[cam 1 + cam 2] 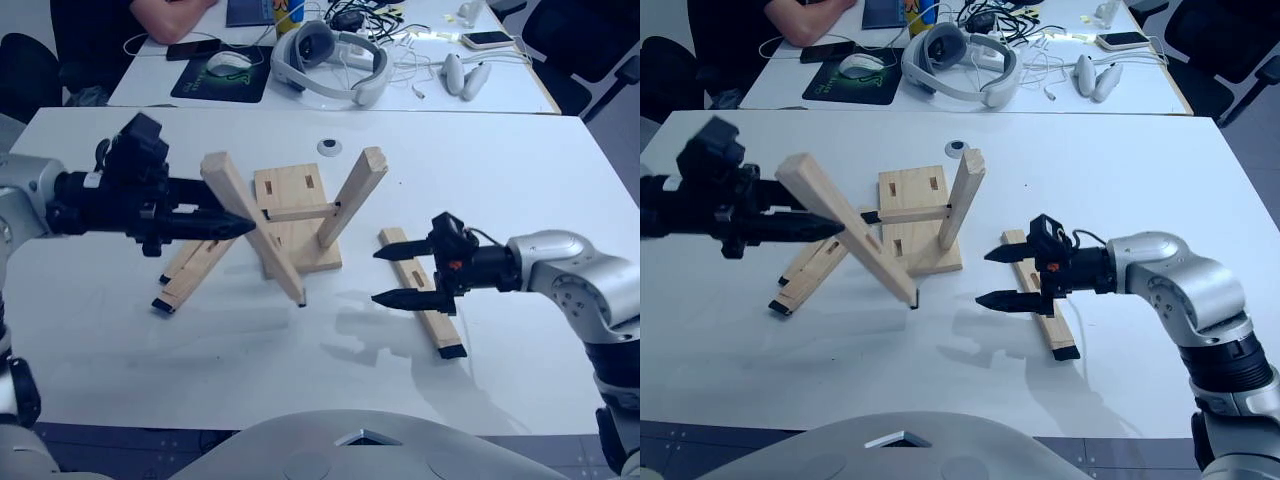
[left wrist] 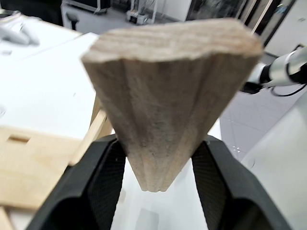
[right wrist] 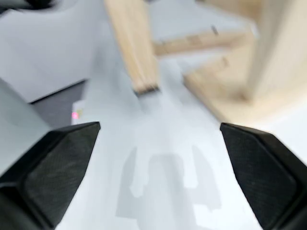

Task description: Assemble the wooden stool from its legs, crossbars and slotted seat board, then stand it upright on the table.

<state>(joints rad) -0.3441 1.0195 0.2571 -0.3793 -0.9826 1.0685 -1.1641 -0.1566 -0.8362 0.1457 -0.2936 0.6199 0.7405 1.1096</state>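
My left gripper (image 1: pixel 238 226) is shut on a tilted wooden leg (image 1: pixel 272 256) whose lower tip hangs above the table; its end grain (image 2: pixel 170 96) sits between the fingers. A thin crossbar (image 1: pixel 300 212) sticks out from a second leg (image 1: pixel 356 193) leaning over the slotted seat board (image 1: pixel 298 185), which lies flat. Two loose legs (image 1: pixel 193 266) lie side by side left of the board. My right gripper (image 1: pixel 377 276) hangs open just above the table, right of the board, beside another leg (image 1: pixel 428 315) lying flat. Its dark fingers (image 3: pixel 53 163) frame bare tabletop.
A small round disc (image 1: pixel 329 147) lies on the white table (image 1: pixel 520 170) behind the board. A second table behind carries a headset (image 1: pixel 330 60), a mouse (image 1: pixel 228 62), controllers (image 1: pixel 465 75) and cables. Bare tabletop stretches along the front and the right.
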